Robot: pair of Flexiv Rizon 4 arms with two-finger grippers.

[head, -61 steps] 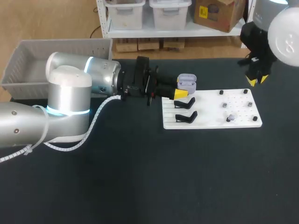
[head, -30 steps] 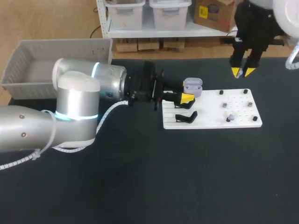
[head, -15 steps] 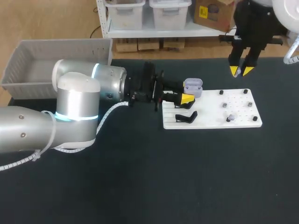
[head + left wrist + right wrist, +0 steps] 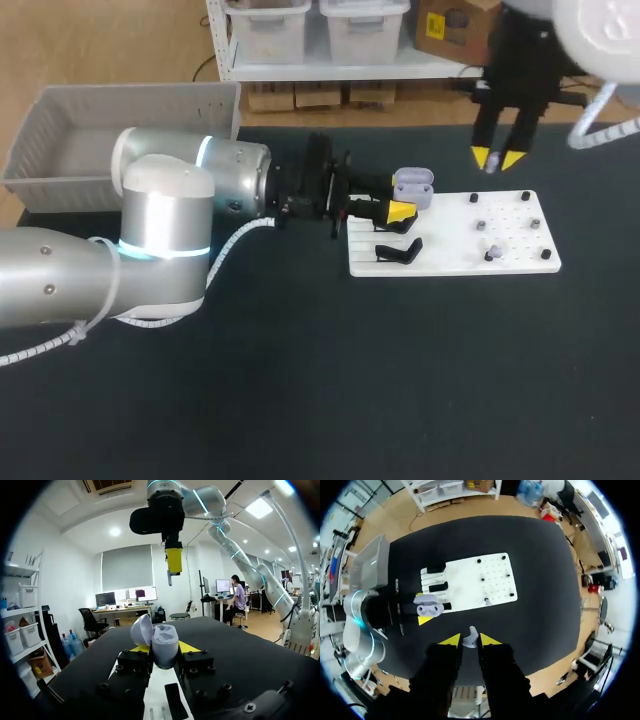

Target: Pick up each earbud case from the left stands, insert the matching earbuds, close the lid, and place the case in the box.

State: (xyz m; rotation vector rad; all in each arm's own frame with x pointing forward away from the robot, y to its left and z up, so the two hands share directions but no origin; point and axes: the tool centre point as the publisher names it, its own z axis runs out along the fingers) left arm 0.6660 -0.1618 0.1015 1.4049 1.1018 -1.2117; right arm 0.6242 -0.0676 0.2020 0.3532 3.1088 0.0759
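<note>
1. Lavender earbud case (image 4: pixel 411 186); paler lavender earbud (image 4: pixel 469 639).
2. Bright yellow tips on the black left tool (image 4: pixel 405 199) and black right tool (image 4: pixel 497 158).
3. White board (image 4: pixel 455 258), dotted with holes, black pegs (image 4: pixel 474 198), black stands (image 4: pixel 398 250).
4. Matte black bench (image 4: pixel 400 380); light grey box (image 4: pixel 130 92).
5. Silver left arm (image 4: pixel 150 195), glowing cyan ring.

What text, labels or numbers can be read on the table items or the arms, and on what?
Earbud case in the left hand: no print visible.
Earbud in the right hand: none.
White board, black stands, grey box: none.
Right arm housing: a grey mark, cut off at the head view's edge, not readable.
So nothing legible.
</note>
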